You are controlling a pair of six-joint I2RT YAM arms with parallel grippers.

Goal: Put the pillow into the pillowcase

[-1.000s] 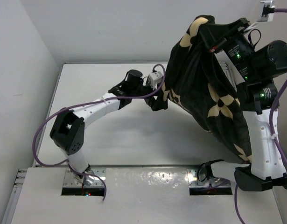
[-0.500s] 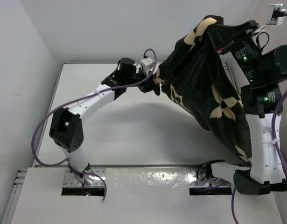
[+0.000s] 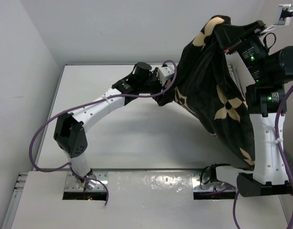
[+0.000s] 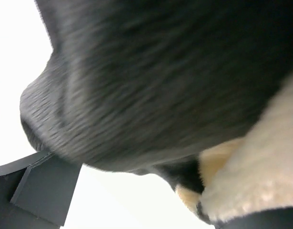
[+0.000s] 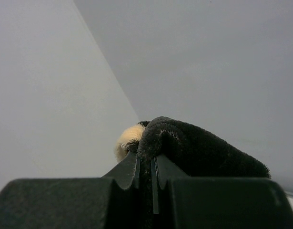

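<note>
The black pillowcase (image 3: 217, 90) with tan flowers hangs bulging from my right gripper (image 3: 221, 34), which is raised high at the back right. In the right wrist view the gripper (image 5: 145, 164) is shut on a fold of the pillowcase (image 5: 198, 148). My left gripper (image 3: 169, 93) is against the case's lower left edge. In the left wrist view the black and tan fabric (image 4: 160, 81) fills the frame just beyond the left gripper (image 4: 151, 191), whose fingers (image 4: 36, 191) stand wide apart. The pillow is not in view; I cannot tell whether it is inside the case.
The white table (image 3: 127, 138) lies under both arms, with white walls at the left and back. The case drapes down over the right arm's upper link (image 3: 265, 138). A purple cable (image 3: 46, 138) loops beside the left arm.
The left gripper swung from the case's left edge up and back, then right and down, pressing into the fabric. The right gripper moved slightly right, still holding the case.
</note>
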